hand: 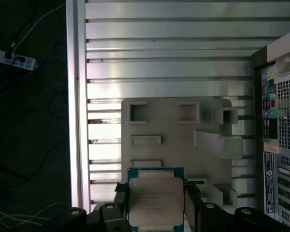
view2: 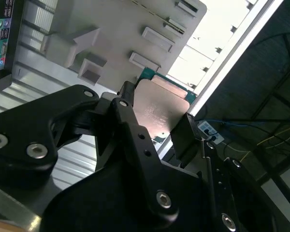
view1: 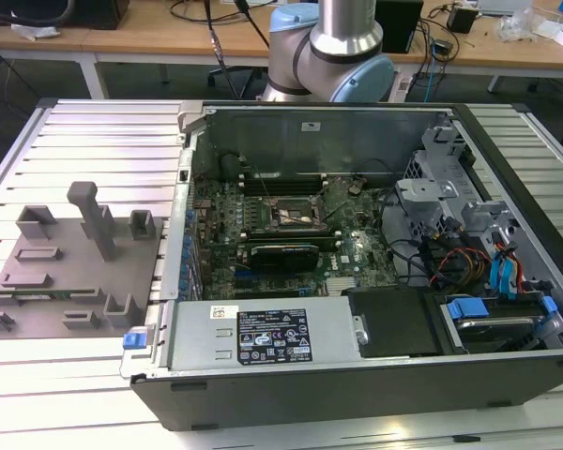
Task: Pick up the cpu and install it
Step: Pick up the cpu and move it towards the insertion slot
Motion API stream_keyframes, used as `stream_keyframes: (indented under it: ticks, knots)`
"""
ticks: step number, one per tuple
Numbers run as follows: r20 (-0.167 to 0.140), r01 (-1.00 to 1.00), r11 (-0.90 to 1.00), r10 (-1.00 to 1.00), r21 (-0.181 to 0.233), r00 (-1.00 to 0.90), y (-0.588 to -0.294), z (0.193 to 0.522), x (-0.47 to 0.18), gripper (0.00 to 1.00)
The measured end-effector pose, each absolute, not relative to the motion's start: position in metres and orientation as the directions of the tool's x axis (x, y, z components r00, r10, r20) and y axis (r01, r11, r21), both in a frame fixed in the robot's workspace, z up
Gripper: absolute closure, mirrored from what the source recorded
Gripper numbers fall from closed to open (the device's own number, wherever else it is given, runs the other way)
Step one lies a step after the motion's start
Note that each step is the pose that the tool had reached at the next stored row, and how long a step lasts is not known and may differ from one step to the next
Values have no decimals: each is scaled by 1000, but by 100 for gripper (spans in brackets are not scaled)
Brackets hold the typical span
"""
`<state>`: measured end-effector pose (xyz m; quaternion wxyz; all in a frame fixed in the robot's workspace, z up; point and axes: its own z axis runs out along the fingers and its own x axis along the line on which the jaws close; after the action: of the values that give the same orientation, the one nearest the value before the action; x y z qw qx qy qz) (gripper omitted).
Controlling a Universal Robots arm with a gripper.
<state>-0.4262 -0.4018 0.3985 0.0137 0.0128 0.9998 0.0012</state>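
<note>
The cpu (hand: 155, 200) is a thin square chip with a pale metal top and a green rim. In both wrist views it sits between the black fingers (hand: 190, 195) of my gripper (hand: 155, 193), which is shut on it. The cpu (view2: 159, 108) hangs well above the grey fixture plate (hand: 174, 140), clear of its pockets. In the exterior view the dark socket frame (view1: 298, 217) lies mid-motherboard inside the open computer case (view1: 357, 375), its metal bracket around it.
The grey fixture plate (view1: 66, 272) with raised blocks lies on the slatted aluminium table (view1: 103, 131) to the exterior view's left of the case. A grey box with a white label (view1: 263, 336) and a drive cage (view1: 460, 216) crowd the case. The arm's base (view1: 333, 47) stands behind.
</note>
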Motion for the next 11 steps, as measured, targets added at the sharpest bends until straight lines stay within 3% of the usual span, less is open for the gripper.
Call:
stream_keyframes:
  ticks: [11]
  knots:
    - [-27,25,1000,25,3,-999,-402,399,-404,45]
